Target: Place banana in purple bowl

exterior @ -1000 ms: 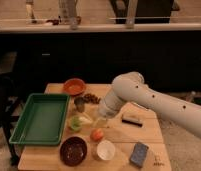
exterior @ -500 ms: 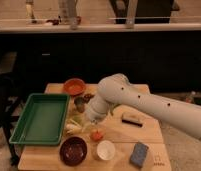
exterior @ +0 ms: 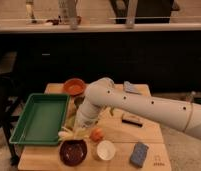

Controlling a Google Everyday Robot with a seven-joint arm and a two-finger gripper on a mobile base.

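From where I stand, the white arm (exterior: 144,106) reaches in from three o'clock across the wooden table (exterior: 149,135) and bends down over its middle, ending at the gripper (exterior: 80,129), which hangs in the air just beside the green tray's (exterior: 39,119) right edge. Its fingers are pressed together on the banana. The banana (exterior: 68,133) shows as a pale yellow shape right at the gripper's tip, held above the table at about twelve o'clock from the purple bowl (exterior: 73,151) and just beside its rim, not in it. A small orange fruit (exterior: 96,134) sits at two o'clock from that bowl, and a white cup (exterior: 105,149) stands at its three o'clock. An orange bowl (exterior: 74,86) rests at the far edge, and a blue sponge (exterior: 139,153) lies near the front right.
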